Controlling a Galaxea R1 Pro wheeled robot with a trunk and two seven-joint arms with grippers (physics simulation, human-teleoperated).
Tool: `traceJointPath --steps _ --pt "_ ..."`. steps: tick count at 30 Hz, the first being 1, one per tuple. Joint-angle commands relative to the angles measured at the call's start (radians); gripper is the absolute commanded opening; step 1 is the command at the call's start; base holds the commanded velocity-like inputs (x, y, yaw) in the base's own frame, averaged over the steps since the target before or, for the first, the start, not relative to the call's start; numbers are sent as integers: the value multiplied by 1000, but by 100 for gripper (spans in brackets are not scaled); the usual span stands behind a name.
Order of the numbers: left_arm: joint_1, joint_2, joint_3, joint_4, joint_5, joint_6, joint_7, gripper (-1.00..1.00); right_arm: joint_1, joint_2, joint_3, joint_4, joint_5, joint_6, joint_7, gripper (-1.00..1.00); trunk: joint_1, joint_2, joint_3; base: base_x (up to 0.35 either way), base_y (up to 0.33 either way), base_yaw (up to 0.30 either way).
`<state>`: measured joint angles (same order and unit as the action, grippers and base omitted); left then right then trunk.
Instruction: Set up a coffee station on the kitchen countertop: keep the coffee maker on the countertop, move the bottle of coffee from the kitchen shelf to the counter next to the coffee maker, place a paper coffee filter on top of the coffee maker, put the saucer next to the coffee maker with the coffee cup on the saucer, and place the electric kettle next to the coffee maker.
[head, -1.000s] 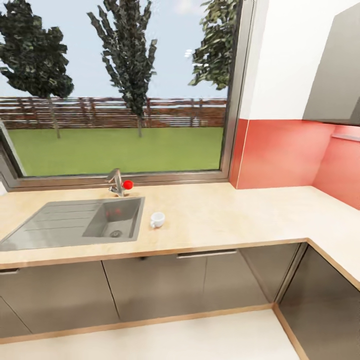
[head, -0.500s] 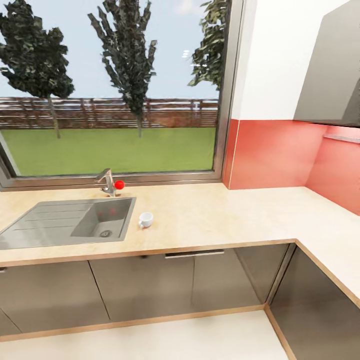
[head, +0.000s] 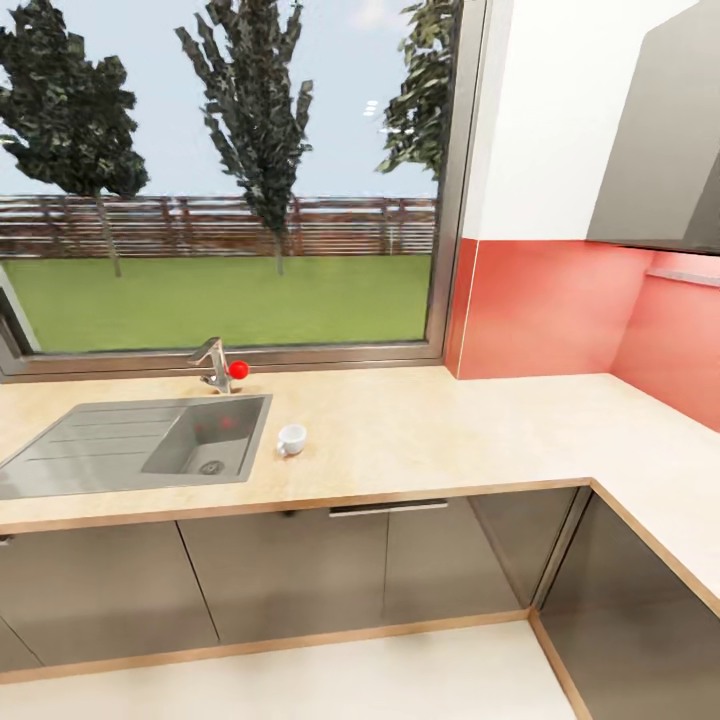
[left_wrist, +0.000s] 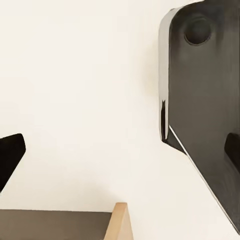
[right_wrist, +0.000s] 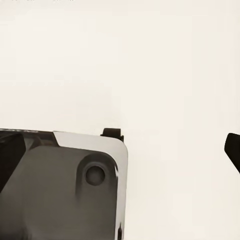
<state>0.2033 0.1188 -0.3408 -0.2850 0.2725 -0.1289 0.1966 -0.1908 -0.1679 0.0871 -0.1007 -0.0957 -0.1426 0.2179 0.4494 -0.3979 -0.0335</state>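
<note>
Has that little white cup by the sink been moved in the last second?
No. The coffee cup keeps its spot just beside the sink; both shifted together in the head view, so the camera moved.

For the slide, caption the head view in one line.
A white coffee cup stands on the wooden countertop beside the steel sink, under a wide garden window.

No text, label, brand, number or sign can be read anywhere: the coffee cup (head: 291, 437) on the countertop (head: 450, 430) is plain white, and the sink (head: 120, 445), the red-knobbed tap (head: 218, 366), the red backsplash (head: 545, 310), the grey wall cabinet (head: 665, 150) and the cabinet fronts (head: 300, 570) below carry no markings; the pale floor and dark robot parts in the two wrist views are likewise unmarked
</note>
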Motion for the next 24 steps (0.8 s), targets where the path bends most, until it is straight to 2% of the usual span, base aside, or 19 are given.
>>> traceJointPath --steps 1,10,13,16,20,24 --pt "-12 1 -8 -2 10 -1 6 100 -1 0 8 1 -10 -3 3 100 1 -2 -1 0 0 -38" --pt "-148 2 -6 -3 12 -7 6 100 -1 1 8 0 -12 -5 3 100 1 -2 2 0 0 -17" --pt "-210 0 -4 -4 21 -68 6 100 -1 0 9 0 -12 -5 3 100 1 -2 2 0 0 -1" --pt "-245 -4 -5 -21 19 -146 -2 100 -1 0 9 0 -12 -5 3 100 1 -2 2 0 0 0" --pt "-267 -6 -9 -143 14 -206 -8 100 -1 1 10 -1 -12 -5 3 100 1 -2 2 0 0 0" --pt "-272 2 -3 -349 20 -221 -7 100 -1 1 11 -1 -11 -6 3 100 1 -2 2 0 0 0"
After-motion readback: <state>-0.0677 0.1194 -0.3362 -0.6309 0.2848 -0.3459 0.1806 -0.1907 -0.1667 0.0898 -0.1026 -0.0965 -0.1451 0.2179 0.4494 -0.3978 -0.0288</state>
